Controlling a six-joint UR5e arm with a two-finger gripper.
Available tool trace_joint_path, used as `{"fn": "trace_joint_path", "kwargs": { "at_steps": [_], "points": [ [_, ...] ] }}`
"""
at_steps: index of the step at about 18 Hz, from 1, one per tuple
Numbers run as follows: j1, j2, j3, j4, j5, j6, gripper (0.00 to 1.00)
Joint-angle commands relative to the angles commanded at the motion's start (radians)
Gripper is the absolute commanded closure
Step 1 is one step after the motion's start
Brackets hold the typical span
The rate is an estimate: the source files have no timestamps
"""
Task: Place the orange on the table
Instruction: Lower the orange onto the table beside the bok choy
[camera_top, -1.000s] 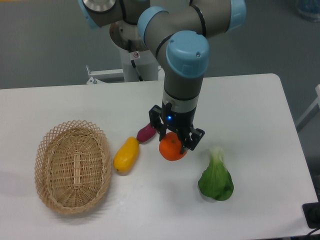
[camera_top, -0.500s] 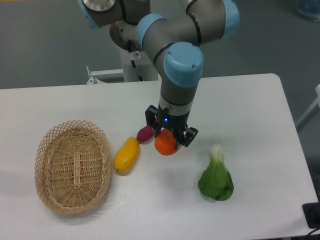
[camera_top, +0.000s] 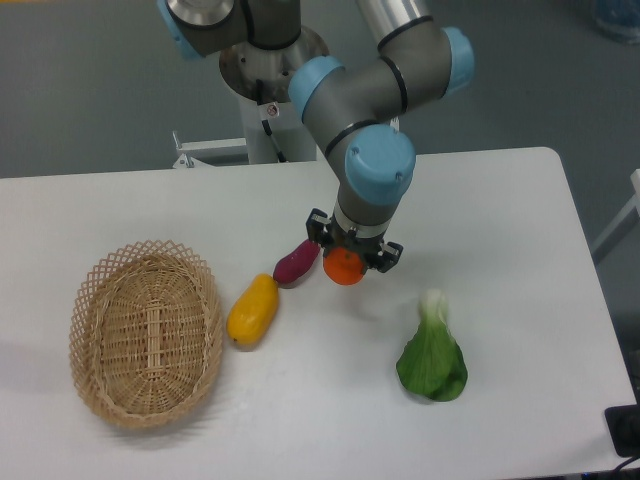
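Observation:
The orange (camera_top: 346, 267) is small, round and bright, and only its lower half shows under the black fingers of my gripper (camera_top: 348, 262), which is shut on it. It hangs low over the white table (camera_top: 500, 210), just right of the purple sweet potato. Whether it touches the tabletop I cannot tell. The arm's blue-capped wrist (camera_top: 378, 165) stands straight above it and hides its top.
A purple sweet potato (camera_top: 296, 262) lies just left of the orange, with a yellow mango-like fruit (camera_top: 252, 309) further left. An oval wicker basket (camera_top: 146, 331) sits at the left. A leafy green vegetable (camera_top: 432, 355) lies to the lower right.
The gripper has carried the orange away from the camera, toward the table's middle and next to the sweet potato, still shut on it. The other items have not moved.

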Motion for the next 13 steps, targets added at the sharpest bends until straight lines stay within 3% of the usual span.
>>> {"fn": "trace_joint_path", "kwargs": {
  "at_steps": [4, 9, 13],
  "points": [
    [-0.003, -0.028, -0.023, 0.129, 0.0, -0.051, 0.44],
    [-0.005, -0.084, -0.02, 0.19, 0.0, -0.08, 0.44],
    [-0.005, -0.106, 0.003, 0.196, 0.002, -0.083, 0.44]
  ]
}}
